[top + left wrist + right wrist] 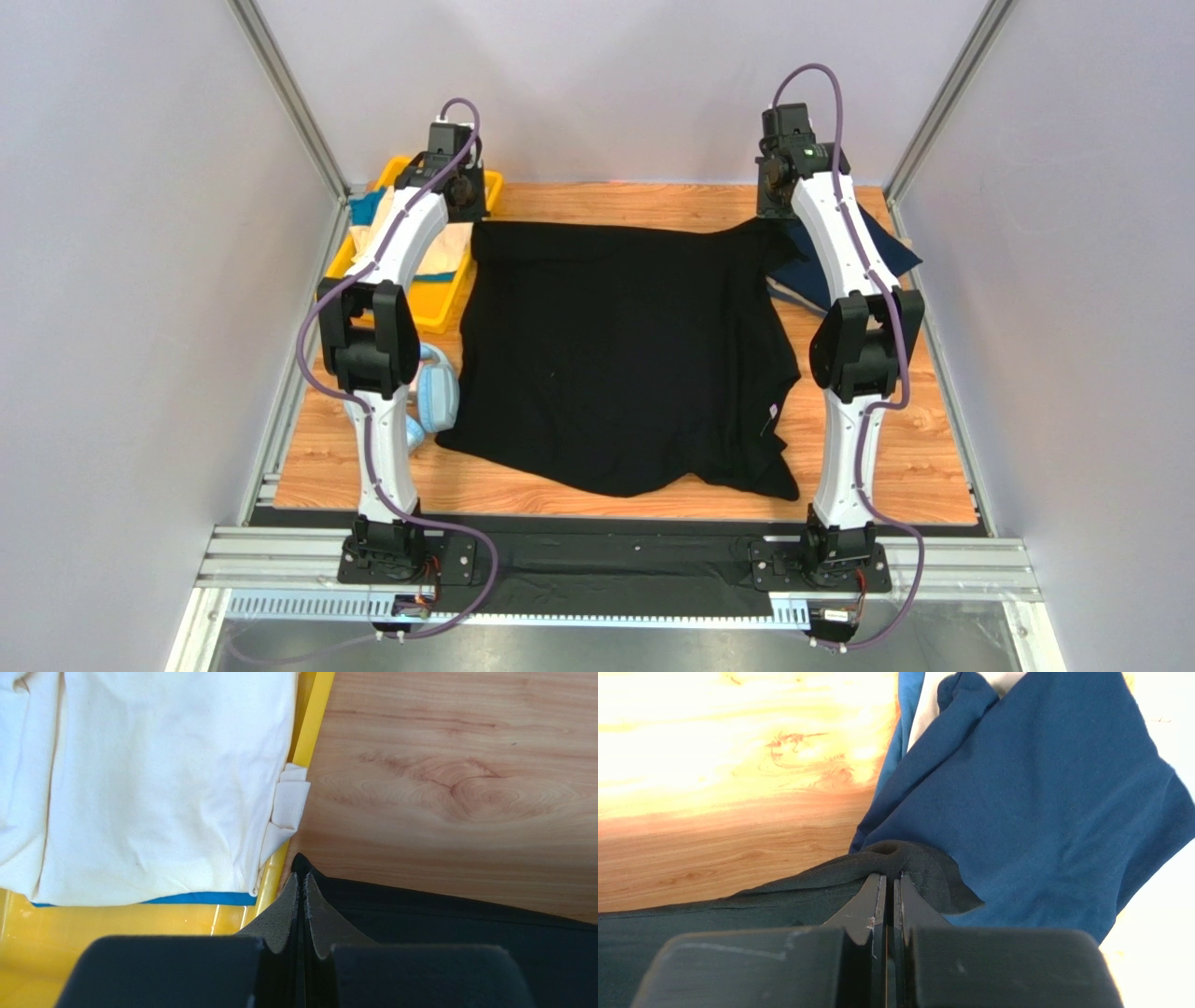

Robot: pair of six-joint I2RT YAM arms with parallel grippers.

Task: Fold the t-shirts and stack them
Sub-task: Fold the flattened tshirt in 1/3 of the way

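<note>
Black matte cloth, soft: the black t-shirt (624, 357) is spread out over the centre of the wood-grain worktop (912, 462), its far edge held up off it. It is roughly square, its far edge running 9 to 3 o'clock and its length toward 6. My left hand (302, 882) pinches its 11 o'clock corner. My right hand (890, 882) pinches the 1 o'clock corner, where the cloth is puckered. A creased cream t-shirt (154, 777) fills the glossy yellow tray (312, 714). The navy t-shirt (1046, 798) lies rumpled at 2.
</note>
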